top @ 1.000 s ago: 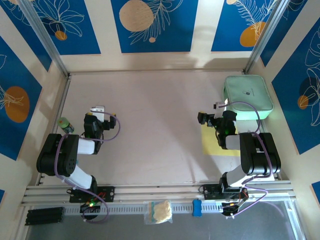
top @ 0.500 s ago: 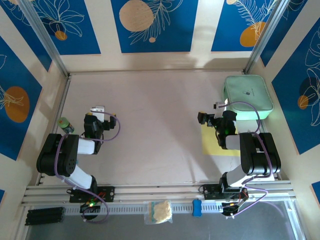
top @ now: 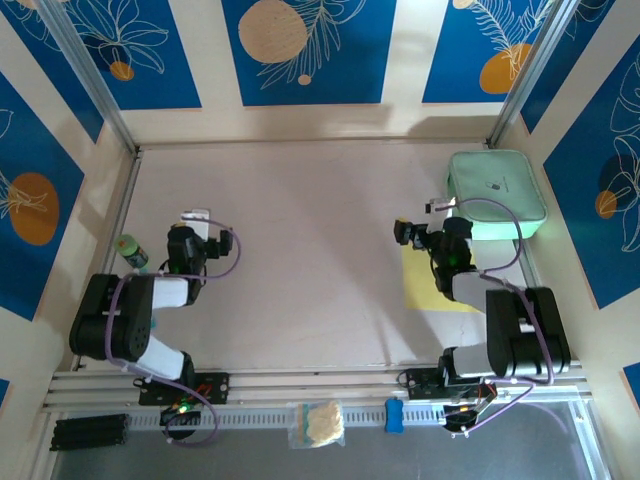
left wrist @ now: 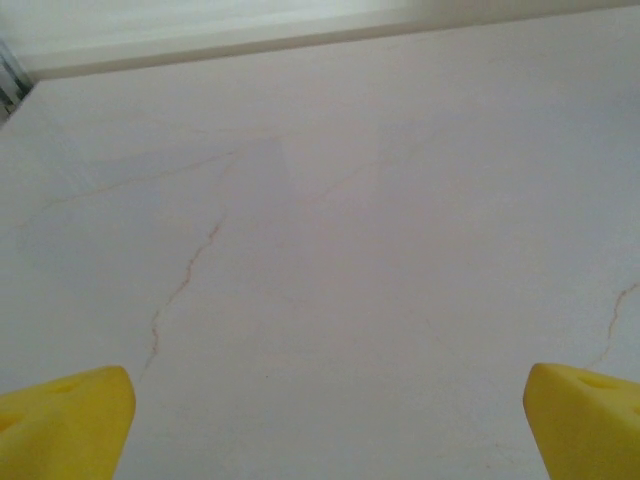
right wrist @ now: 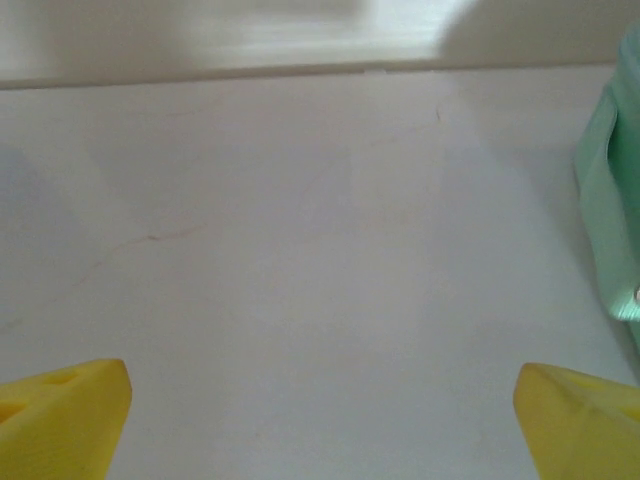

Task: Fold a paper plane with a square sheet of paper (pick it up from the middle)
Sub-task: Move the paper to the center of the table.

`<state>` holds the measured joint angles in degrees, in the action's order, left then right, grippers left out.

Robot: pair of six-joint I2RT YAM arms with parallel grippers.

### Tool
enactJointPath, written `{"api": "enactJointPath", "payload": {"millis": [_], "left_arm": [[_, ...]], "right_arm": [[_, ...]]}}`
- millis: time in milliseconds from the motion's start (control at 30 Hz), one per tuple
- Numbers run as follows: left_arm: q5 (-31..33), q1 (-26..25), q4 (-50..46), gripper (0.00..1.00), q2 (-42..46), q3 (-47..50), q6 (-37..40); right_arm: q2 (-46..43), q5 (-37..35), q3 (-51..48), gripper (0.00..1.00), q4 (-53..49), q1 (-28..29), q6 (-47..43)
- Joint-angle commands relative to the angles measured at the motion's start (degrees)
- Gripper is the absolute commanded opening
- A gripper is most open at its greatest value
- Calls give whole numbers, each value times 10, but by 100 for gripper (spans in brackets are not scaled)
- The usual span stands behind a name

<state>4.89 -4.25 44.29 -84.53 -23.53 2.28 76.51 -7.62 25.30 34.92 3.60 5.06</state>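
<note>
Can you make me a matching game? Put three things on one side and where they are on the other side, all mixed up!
Things:
1. square sheet of paper
2. mint-green case
3. cream wad in a bag

Places:
A. far right corner of the table
B. on the near rail, in the middle
C. flat on the table, partly under the right arm

Pairs: 1-C, 2-A, 3-B
</note>
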Motion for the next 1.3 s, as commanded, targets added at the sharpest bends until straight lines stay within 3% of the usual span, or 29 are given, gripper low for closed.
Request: {"api": "enactJointPath", "payload": {"millis": [0, 67, 300, 500, 833, 1267], "left_arm": [[22, -10, -80, 99, 62, -30, 8], [34, -11, -116, 99, 105, -40, -19], [8, -11, -296, 99, 245, -111, -185], [-51, -11, -369, 99, 284, -133, -252], [-161, -11, -348, 99, 241, -135, -250], [-192, -11, -331, 99, 195, -143, -266]], "right_arm": [[-62, -59, 53, 99, -134, 28, 3], [-90, -84, 83, 99, -217, 44, 46], [-125, -55, 209, 99, -510, 92, 192], [-95, -21, 254, 99, -676, 115, 290], [-41, -44, 200, 99, -708, 72, 360], [48, -1, 176, 99, -668, 53, 400]]}}
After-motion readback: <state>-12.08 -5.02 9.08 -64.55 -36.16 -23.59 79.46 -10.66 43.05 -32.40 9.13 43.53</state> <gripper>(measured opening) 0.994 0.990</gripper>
